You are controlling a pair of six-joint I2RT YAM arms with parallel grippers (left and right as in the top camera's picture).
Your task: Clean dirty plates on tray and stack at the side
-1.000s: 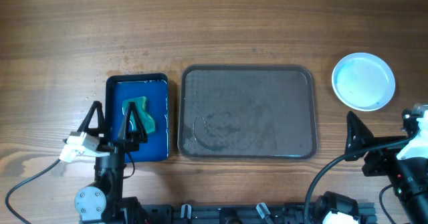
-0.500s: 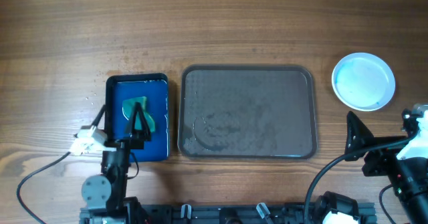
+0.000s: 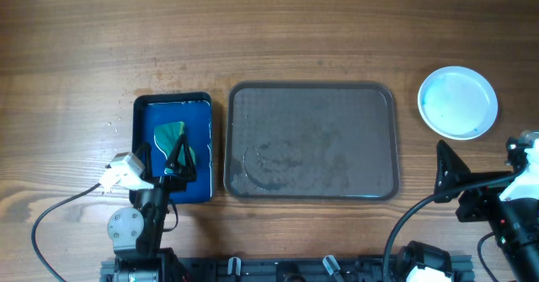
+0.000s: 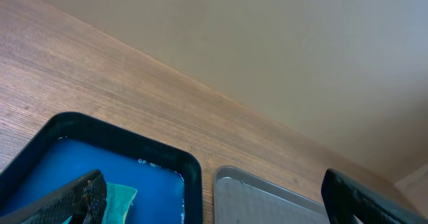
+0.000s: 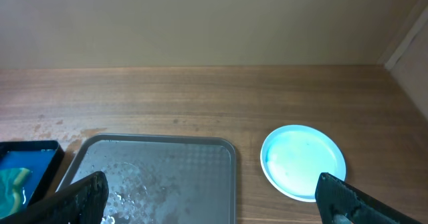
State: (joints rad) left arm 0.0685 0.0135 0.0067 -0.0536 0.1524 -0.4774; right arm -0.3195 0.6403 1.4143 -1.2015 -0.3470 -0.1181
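Hovering the left gripper [image 4: 214, 190] over the blue tub [image 3: 137, 147] with fingers spread wide and gripping nothing, leaving the green sponge [image 3: 171, 139] loose in the water [image 4: 80, 164] just below. Holding the right gripper [image 5: 210, 197] equally wide apart and empty on the robot's side of the table [image 3: 269, 29], short of the pale blue plate [image 3: 458, 103]. That plate is resting on bare wood well to the right of the grey tray [image 3: 337, 114], not on it. Seeing no plate on the tray, only a wet film [image 3: 261, 164] — so probably nearing the end of the job, or waiting on another dirty plate.

Risking several things from here:
- Dipping too low and knocking the tub's wall, slopping water onto the wood.
- Pinching only a corner of the soggy sponge and dropping it, dripping, on the way across.
- Reaching for the flat-lying plate and skidding it outward instead of catching its rim.
- Setting anything on the slick tray and letting it slide under the first push.
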